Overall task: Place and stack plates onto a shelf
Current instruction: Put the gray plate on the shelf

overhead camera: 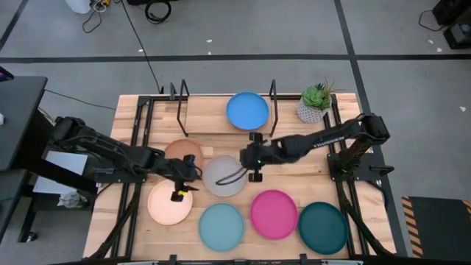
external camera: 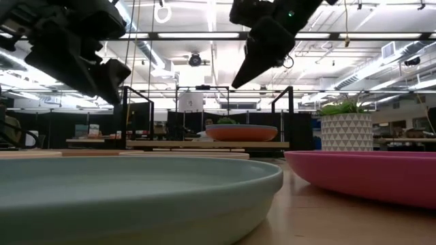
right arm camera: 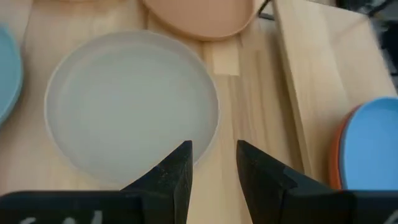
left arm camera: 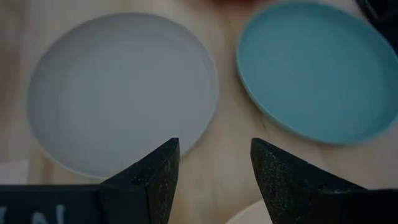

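On the shelf at the table's far side, a blue plate lies on an orange plate. The other plates rest flat on the table: tan, grey, peach, light blue, magenta and dark teal. My left gripper hovers open at the grey plate's left rim, above the peach plate's far edge. My right gripper hovers open at the grey plate's right rim. The low view shows both grippers well above the table.
A small green plant in a white pot stands at the shelf's right end. The shelf's black loop uprights rise on either side of the blue plate. Bare board shows on the shelf to the left of the stacked plates.
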Available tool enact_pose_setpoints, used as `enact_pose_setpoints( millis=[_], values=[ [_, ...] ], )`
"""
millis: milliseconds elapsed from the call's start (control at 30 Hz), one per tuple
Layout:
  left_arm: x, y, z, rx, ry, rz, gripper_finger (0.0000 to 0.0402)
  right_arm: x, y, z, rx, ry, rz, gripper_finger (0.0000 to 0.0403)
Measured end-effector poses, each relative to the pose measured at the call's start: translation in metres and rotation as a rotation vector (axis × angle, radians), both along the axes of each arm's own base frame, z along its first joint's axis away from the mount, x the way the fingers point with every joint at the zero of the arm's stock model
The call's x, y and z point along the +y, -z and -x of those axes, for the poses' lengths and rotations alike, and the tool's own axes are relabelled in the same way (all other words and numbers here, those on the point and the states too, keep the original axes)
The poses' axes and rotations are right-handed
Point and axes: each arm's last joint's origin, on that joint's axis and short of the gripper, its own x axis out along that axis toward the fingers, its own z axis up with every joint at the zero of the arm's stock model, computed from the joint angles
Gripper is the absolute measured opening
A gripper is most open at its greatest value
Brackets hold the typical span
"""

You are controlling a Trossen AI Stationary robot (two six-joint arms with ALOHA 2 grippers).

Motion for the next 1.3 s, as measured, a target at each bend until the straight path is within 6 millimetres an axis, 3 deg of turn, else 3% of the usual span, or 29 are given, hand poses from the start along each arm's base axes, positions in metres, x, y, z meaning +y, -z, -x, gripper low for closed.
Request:
enact_pose_setpoints(
  millis=[267, 367, 667, 1033, 1300],
  values=[
    [-0.003, 0.002, -0.017, 0.111, 0.034, -0.070, 0.0205, 0.026, 0.003, 0.009, -0.077, 0.039, -0.016, 0.0130],
    [-0.003, -0.003, -0.017, 0.175, 0.072, -0.113, 0.0205, 0.024, -0.004, 0.004, -0.163, 0.003, -0.032, 0.0130],
    [-0.004, -0.035, -0.033, 0.035, 0.192, -0.207, 0.0205, 0.020, -0.016, 0.000, -0.271, 0.003, -0.180, 0.0130],
    [-0.008, -0.052, -0.047, -0.230, 0.355, -0.376, 0.0205, 0.050, -0.022, 0.008, -0.311, 0.016, -0.303, 0.0130],
    [0.005, -0.043, -0.045, -0.135, 0.408, -0.095, 0.0205, 0.054, -0.028, 0.032, -0.385, -0.026, -0.301, 0.0130]
  ],
)
